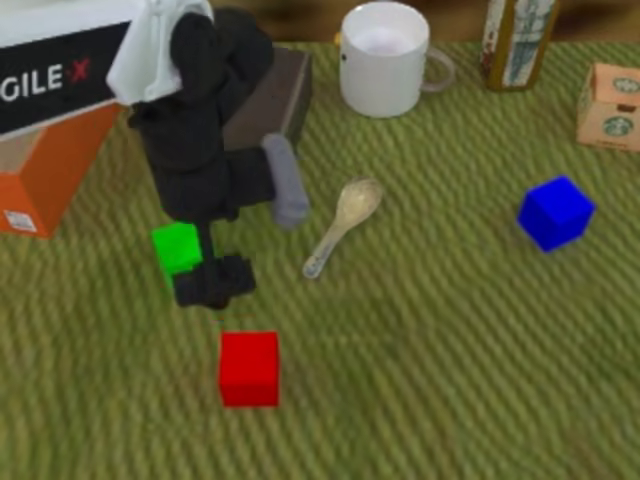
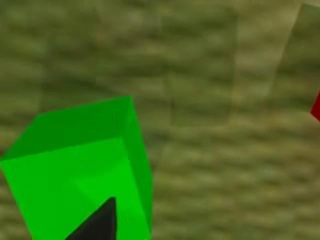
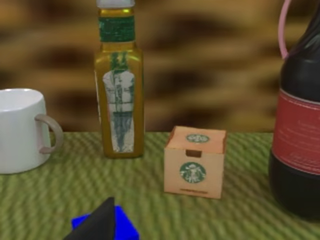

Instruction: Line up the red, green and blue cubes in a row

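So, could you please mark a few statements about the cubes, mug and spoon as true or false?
1. The left gripper is at the green cube. True.
2. The red cube touches the blue cube. False: they lie far apart, blue toward the table's right.
3. The spoon lies inside the mug. False: it lies on the mat, apart from the mug.
4. The carton sits at the table's right edge. True.
5. The three cubes form a row. False: they are scattered.

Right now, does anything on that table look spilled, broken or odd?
Nothing spilled or broken. The spoon lies loose on the mat beside the white mug, and the left gripper is at the green cube.
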Controlling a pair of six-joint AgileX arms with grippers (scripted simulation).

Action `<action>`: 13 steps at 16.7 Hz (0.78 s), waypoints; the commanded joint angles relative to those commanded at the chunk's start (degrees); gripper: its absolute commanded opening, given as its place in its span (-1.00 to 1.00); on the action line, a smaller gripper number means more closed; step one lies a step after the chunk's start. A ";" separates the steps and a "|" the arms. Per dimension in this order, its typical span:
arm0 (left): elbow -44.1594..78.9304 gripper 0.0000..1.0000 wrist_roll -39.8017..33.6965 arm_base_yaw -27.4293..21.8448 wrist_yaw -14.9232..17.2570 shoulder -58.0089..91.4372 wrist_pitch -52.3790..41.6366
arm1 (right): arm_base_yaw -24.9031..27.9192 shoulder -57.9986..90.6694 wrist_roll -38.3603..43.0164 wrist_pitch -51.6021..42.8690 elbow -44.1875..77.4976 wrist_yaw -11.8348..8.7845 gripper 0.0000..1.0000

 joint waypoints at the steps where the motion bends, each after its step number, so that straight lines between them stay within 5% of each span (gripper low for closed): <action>1: 3.16 1.00 -0.98 2.10 -0.09 2.18 -0.67 | 0.00 0.00 0.00 0.00 0.00 0.00 1.00; 5: 10.98 1.00 -3.98 8.41 -0.40 8.42 -2.42 | 0.00 0.00 0.00 0.00 0.00 0.00 1.00; 13: 8.23 1.00 -4.24 8.86 -0.42 10.22 1.81 | 0.00 0.00 0.00 0.00 0.00 0.00 1.00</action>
